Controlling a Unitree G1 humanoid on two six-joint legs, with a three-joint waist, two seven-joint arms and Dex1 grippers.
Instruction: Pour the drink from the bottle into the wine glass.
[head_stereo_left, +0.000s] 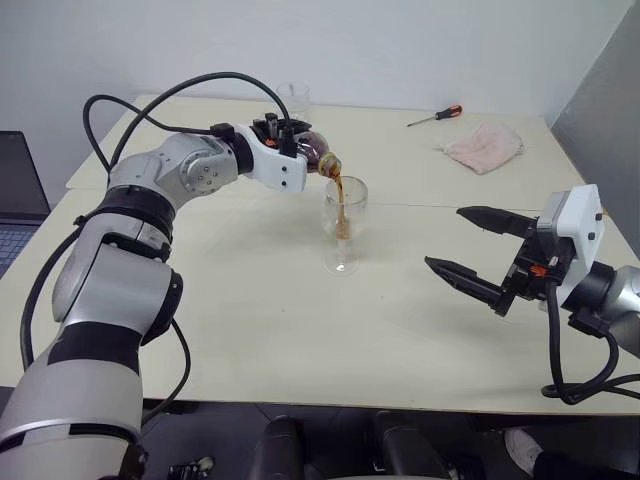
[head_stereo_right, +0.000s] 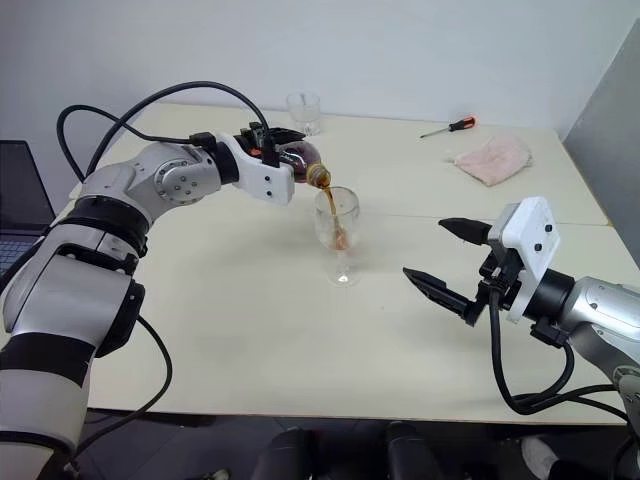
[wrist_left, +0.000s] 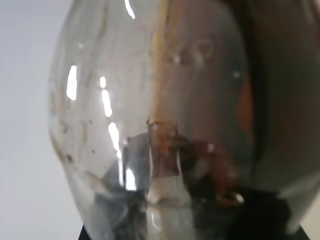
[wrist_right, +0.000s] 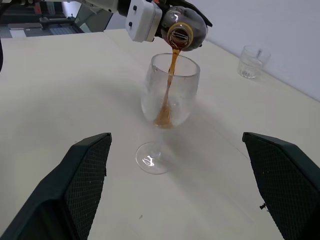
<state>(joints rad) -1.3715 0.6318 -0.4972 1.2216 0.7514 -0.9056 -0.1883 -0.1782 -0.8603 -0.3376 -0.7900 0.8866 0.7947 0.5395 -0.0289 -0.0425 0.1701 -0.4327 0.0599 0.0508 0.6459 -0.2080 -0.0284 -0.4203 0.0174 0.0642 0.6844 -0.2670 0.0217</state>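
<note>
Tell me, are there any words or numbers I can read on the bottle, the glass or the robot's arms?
None can be read.
The small clear plastic bottle of dark drink: no lettering can be made out.
The clear stemmed wine glass: plain, no writing.
The white left gripper and right gripper: no legible markings.

The wine glass (head_stereo_left: 343, 226) stood near the middle of the tabletop (head_stereo_left: 260, 330), and above its rim the left tool (head_stereo_left: 290, 137) held the tilted bottle (head_stereo_left: 322, 155), so the way in from over the glass was blocked. The left arm barred the approach from that side. Toward the near edge the tabletop lay bare, and the right tool (head_stereo_left: 468, 245), its fingers spread wide, hung well apart from the glass with open room between. Far back, a tumbler (head_stereo_right: 304, 111), a screwdriver (head_stereo_left: 434, 116) and a pink cloth (head_stereo_left: 484, 146) lay well apart from the glass.
</note>
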